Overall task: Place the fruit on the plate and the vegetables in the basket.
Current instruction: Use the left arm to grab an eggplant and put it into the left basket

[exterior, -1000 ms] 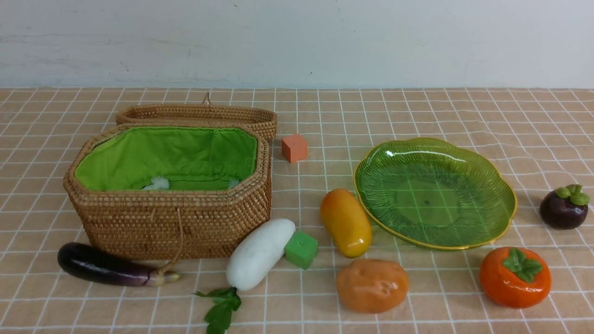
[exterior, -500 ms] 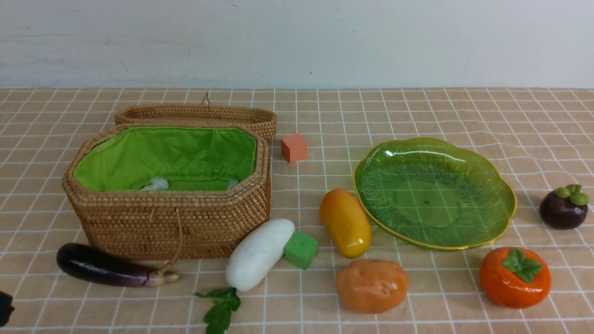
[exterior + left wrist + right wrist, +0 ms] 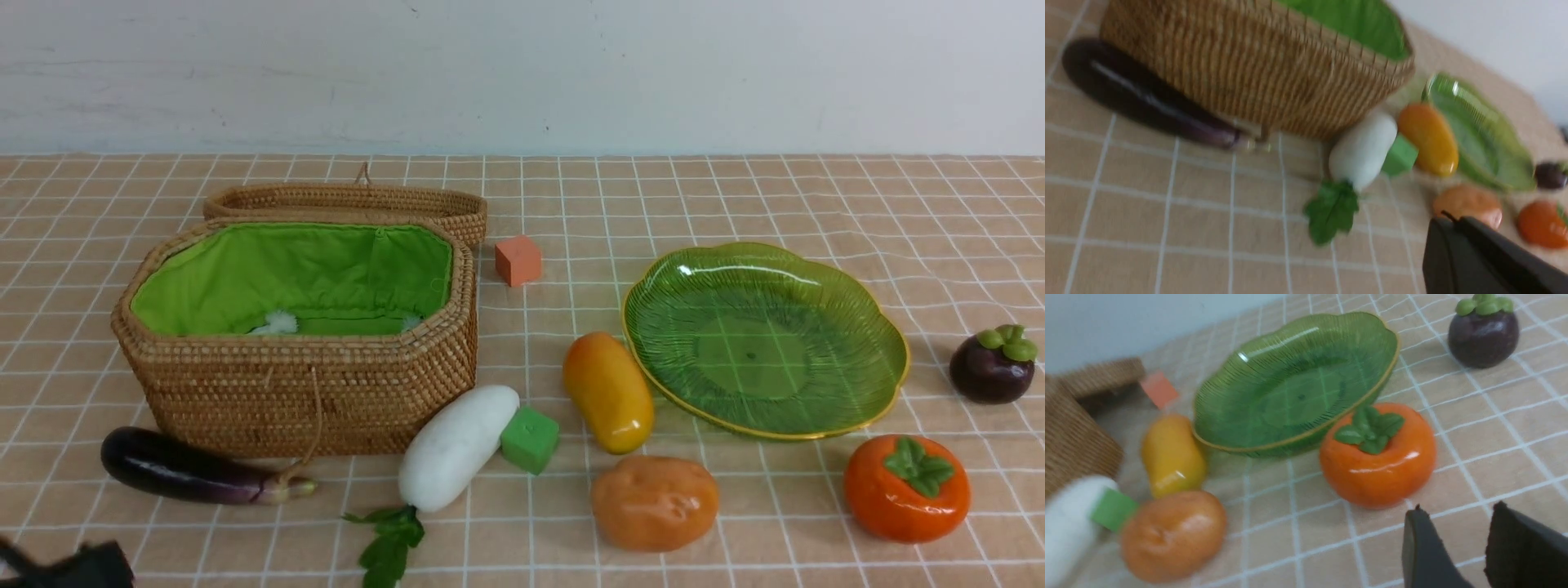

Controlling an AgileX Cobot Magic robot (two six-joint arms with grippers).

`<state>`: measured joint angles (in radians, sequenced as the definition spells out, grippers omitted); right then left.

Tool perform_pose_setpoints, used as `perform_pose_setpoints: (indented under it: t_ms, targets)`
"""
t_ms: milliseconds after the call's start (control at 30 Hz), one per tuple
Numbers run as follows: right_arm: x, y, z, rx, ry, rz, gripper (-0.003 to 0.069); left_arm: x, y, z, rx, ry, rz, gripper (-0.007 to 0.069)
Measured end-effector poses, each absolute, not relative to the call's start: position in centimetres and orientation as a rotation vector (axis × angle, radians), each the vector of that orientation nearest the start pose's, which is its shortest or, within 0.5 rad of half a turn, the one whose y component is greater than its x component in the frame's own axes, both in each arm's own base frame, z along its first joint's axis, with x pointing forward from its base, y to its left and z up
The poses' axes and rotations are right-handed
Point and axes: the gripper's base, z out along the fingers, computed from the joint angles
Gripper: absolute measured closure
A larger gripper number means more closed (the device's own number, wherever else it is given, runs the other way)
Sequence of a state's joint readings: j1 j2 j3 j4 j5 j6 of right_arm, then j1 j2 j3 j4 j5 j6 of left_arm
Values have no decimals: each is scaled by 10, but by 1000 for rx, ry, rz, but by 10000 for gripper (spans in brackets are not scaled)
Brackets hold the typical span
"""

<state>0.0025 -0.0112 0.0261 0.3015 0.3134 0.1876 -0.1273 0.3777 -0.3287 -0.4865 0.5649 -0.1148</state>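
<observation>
Plate (image 3: 816,286) is translucent green, ribbed, with scalloped gold-edged rim.

Three fruit: one mango (image 3: 608,392), one persimmon (image 3: 906,488), one mangosteen (image 3: 992,365). Three vegetables: one eggplant (image 3: 188,476), one radish (image 3: 457,447), one potato (image 3: 653,502). One orange cube (image 3: 518,260), one green cube (image 3: 530,440). One basket (image 3: 310,392), one lid (image 3: 351,200), one plate (image 3: 767,343). Seemingly two white tufts (image 3: 277,323) in the lining.

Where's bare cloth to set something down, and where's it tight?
Open: the far strip between the plate and the wall; the gap between the orange cube and plate. Tight: radish, green cube, mango and potato bunch up between basket and plate.
</observation>
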Motion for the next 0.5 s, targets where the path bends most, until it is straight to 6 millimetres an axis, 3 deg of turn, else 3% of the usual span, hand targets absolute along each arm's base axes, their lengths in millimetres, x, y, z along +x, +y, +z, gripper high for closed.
perform_pose_setpoints:
  t_ms: [133,233,333,400,500]
  targets:
    - [56,8,188,498,1649,578,417,88,-38,249,-134,2256,-607,638]
    - [56,7,193,543,1578,621,427,97,-40,250,-132,2269,-622,638]
    - [55,10,196,544,1614,663,460,103,-43,257,-74,2268,-623,638]
    - [48,18,214,462,1702,707,510,111,-46,275,71,2269,-596,638]
    - [36,28,258,233,1804,692,575,122,-51,290,209,2307,-588,638]
